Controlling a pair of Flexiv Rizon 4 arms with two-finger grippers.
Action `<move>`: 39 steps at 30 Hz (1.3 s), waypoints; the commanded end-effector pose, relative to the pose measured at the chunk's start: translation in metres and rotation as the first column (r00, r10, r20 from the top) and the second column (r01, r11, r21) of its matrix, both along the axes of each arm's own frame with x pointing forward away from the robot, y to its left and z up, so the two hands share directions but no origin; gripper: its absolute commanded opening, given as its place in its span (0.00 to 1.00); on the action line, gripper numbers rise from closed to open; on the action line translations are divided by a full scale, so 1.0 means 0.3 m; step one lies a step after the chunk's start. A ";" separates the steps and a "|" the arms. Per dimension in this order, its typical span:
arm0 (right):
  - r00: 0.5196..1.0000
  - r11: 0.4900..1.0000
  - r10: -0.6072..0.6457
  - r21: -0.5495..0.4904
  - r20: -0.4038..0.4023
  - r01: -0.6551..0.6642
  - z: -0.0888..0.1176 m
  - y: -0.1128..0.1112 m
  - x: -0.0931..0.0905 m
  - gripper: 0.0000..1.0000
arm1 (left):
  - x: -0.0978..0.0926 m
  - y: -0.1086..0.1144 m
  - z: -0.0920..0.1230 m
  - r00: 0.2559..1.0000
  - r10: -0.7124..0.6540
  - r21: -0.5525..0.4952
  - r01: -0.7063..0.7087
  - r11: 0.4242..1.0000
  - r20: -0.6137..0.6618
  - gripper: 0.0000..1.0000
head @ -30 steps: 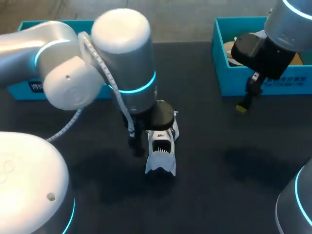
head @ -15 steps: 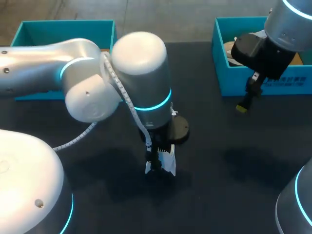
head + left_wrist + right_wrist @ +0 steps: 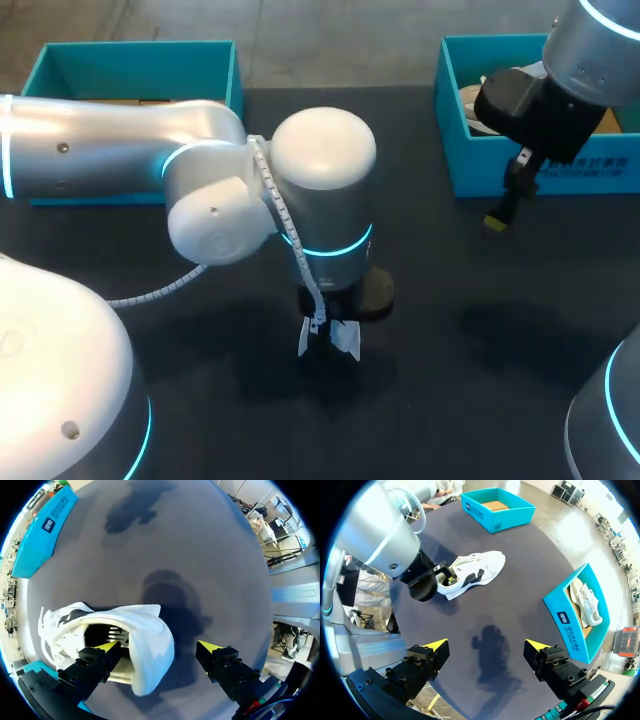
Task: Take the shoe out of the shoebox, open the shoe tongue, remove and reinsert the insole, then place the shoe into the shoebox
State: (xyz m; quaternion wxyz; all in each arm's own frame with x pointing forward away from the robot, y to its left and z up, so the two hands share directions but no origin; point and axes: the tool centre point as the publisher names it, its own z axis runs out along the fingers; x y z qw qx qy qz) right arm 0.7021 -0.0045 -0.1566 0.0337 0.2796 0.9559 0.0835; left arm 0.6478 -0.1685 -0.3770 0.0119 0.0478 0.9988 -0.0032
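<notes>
1. Spread wide, the left gripper (image 3: 159, 646) in the left wrist view clamps nothing; one fingertip (image 3: 107, 646) sits inside the opening of the white shoe (image 3: 145, 625); the other hangs over the bare dark table (image 3: 200, 555) beside the shoe, apart from it; the shoe rests on the table.
2. Right wrist view: the right gripper (image 3: 486, 644) is also parted and empty, above bare table; well ahead of it lies the shoe (image 3: 475, 570), with the left gripper (image 3: 425, 582) at its opening; beside the right gripper stands the open right shoebox (image 3: 570, 625), a second shoe (image 3: 587, 602) inside; the left shoebox (image 3: 497, 507) stands beyond the shoe.
3. Head view: the left arm (image 3: 320, 200) reaches to the table's middle and covers most of the shoe, so only one white end (image 3: 335, 340) shows; the right gripper (image 3: 497, 218) hangs near the far right corner, just in front of the right shoebox (image 3: 520, 175); the left shoebox (image 3: 140, 60) stands at the far left corner.
</notes>
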 end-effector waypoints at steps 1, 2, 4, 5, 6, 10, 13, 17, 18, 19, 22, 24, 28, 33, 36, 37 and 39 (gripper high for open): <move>1.000 1.000 -0.001 -0.003 -0.005 0.001 -0.001 0.005 0.007 1.00 | -0.003 -0.013 -0.043 1.000 0.006 0.009 -0.006 1.000 -0.006 1.00; 1.000 1.000 -0.001 -0.003 -0.005 0.001 -0.001 0.005 0.007 1.00 | -0.005 -0.013 -0.048 1.000 0.011 0.010 -0.011 1.000 -0.008 1.00; 1.000 1.000 -0.001 -0.003 -0.005 0.001 -0.001 0.005 0.007 1.00 | -0.008 -0.011 -0.055 1.000 0.014 0.011 -0.014 1.000 -0.011 1.00; 1.000 1.000 -0.001 -0.003 -0.005 0.001 -0.001 0.005 0.007 1.00 | -0.010 -0.009 -0.059 1.000 0.019 0.012 -0.019 1.000 -0.014 0.98; 1.000 1.000 -0.001 -0.003 -0.005 0.001 -0.001 0.005 0.007 1.00 | -0.011 -0.008 -0.062 1.000 0.022 0.012 -0.022 1.000 -0.015 0.91; 1.000 1.000 -0.001 -0.003 -0.005 0.001 -0.001 0.005 0.007 1.00 | -0.015 -0.006 -0.067 0.999 0.024 0.013 -0.024 1.000 -0.022 0.41; 1.000 1.000 -0.001 -0.003 -0.005 0.001 -0.001 0.005 0.007 1.00 | -0.019 -0.003 -0.070 0.999 0.026 0.014 -0.026 1.000 -0.027 0.23; 1.000 1.000 -0.001 -0.003 -0.005 0.001 -0.001 0.005 0.007 1.00 | -0.032 0.004 -0.077 0.997 0.030 0.000 -0.030 1.000 -0.064 0.00; 1.000 1.000 -0.001 -0.003 -0.005 0.001 -0.001 0.005 0.007 1.00 | -0.035 0.006 -0.078 0.997 0.031 -0.006 -0.031 0.999 -0.075 0.00; 1.000 1.000 -0.001 -0.003 -0.005 0.001 -0.001 0.005 0.007 1.00 | -0.037 0.007 -0.079 0.996 0.032 -0.014 -0.033 0.999 -0.085 0.00; 1.000 1.000 -0.001 -0.003 -0.005 0.001 -0.001 0.005 0.007 1.00 | -0.047 0.012 -0.076 0.993 0.035 -0.031 -0.039 0.999 -0.111 0.00; 1.000 1.000 -0.001 -0.003 -0.005 0.001 -0.001 0.005 0.007 1.00 | -0.053 0.014 -0.066 0.993 0.029 -0.028 -0.032 0.999 -0.114 0.00; 1.000 1.000 -0.001 -0.003 -0.005 0.001 -0.001 0.005 0.007 1.00 | -0.058 0.024 -0.022 0.989 0.012 -0.033 -0.017 0.999 -0.146 0.00; 1.000 1.000 -0.001 -0.003 -0.005 0.001 -0.001 0.005 0.007 1.00 | -0.051 0.050 0.083 0.988 -0.011 -0.038 0.005 0.999 -0.156 0.00; 1.000 1.000 -0.001 -0.003 -0.005 0.001 -0.001 0.005 0.007 1.00 | -0.045 0.068 0.162 0.988 -0.029 -0.030 0.025 0.999 -0.153 0.00; 1.000 1.000 -0.001 -0.003 -0.005 0.001 -0.001 0.005 0.007 1.00 | -0.041 0.075 0.187 0.988 -0.032 -0.025 0.029 0.999 -0.150 0.00; 1.000 1.000 -0.001 -0.003 -0.005 0.001 -0.001 0.005 0.007 1.00 | -0.034 0.092 0.240 0.988 -0.038 -0.027 0.034 0.999 -0.153 0.00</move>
